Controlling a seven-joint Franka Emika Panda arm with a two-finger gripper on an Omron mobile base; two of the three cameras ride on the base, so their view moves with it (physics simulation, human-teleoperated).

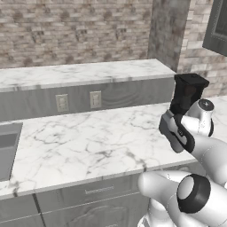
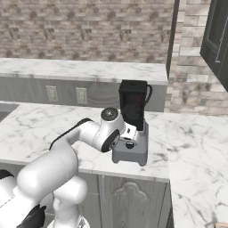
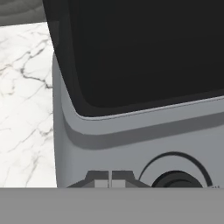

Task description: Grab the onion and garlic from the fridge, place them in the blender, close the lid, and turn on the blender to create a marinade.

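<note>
At the far left of the left base view a grey sink (image 1: 6,150) is cut into my bench (image 1: 88,142), its near wall running close to the front edge. From there the marble top spreads bare and wide toward the right, with plenty of room for a sweep of the arm. Behind it a grey backsplash carries two pale outlets (image 1: 62,103), and a raised marble ledge (image 1: 80,73) sits above that, under the brick wall.

Further right stands the blender (image 2: 132,133): its grey wedge base sits close to the front edge of the bench, with only a narrow strip of marble showing before the drop. The tall black jar (image 2: 132,109) rises upright from the base, and a flat black lid (image 2: 133,83) lies across its top. To the right of the base the bench turns a corner and runs forward along the brick wall, leaving open marble on that side.

My claw (image 3: 110,179) is pressed up at the front face of the blender base, its two tips drawn together with barely a seam between them and nothing held. In the hand view a round dark knob (image 3: 176,180) sits just to the right of the tips, ringed by a thin dark arc. At the upper right a dark cabinet (image 2: 216,40) hangs above the bench.
</note>
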